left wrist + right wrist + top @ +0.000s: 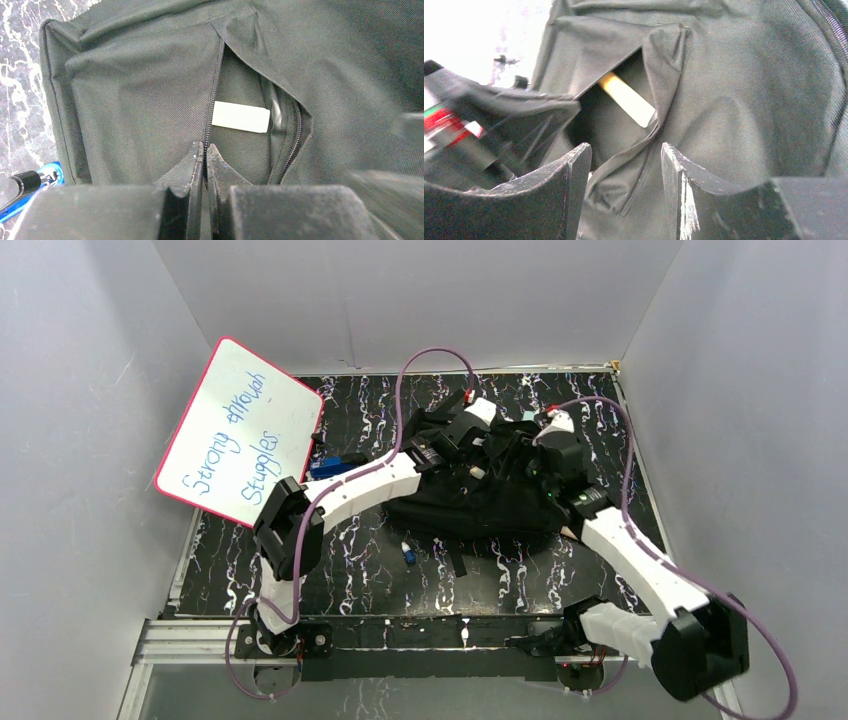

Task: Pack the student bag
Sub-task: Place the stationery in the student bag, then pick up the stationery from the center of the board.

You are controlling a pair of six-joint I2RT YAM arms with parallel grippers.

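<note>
**Fig. 1. Both grippers at the pocket of the bag, read left to right.**

**Q:** What lies farthest to the left of the left fingers?

**A:** A red-rimmed whiteboard (pixel 240 430) with handwriting on it leans against the side wall, well apart from them. Nearer, in the left wrist view, a blue pen (pixel 31 191) lies on the black marbled table (pixel 17 80). It is left of the finger bases and just beside a corner of the bag.

**Q:** How does the left gripper (pixel 205 155) stand?

**A:** Its fingers (pixel 186 172) are pressed almost together, pinching the zipper (pixel 214 95) edge of the student bag (pixel 130 95). The teeth run straight on from the fingertips.

**Q:** What is beyond those fingertips?

**A:** The pocket opening (pixel 250 145) gapes just to their right. A white stick-like object lies inside it, near the tips but not touching them.

**Q:** Where is the bag itself?

**A:** It lies flat on the table beneath both grippers. The left fingers are at its far part and the right fingers at its right.

**Q:** How does the right gripper (pixel 625 160) stand?

**A:** Its fingers (pixel 574 172) are held wide apart. A loose fold of the bag's cloth hangs in the gap between them, unclamped. Whether it touches either pad cannot be told.

**Q:** What is beyond the right fingertips?

**A:** The same opening, with the stick-like object tilted inside it, slightly left of the midline. Left of the left-hand finger there is a blurred dark shape with red markings, too unclear to name.
</note>
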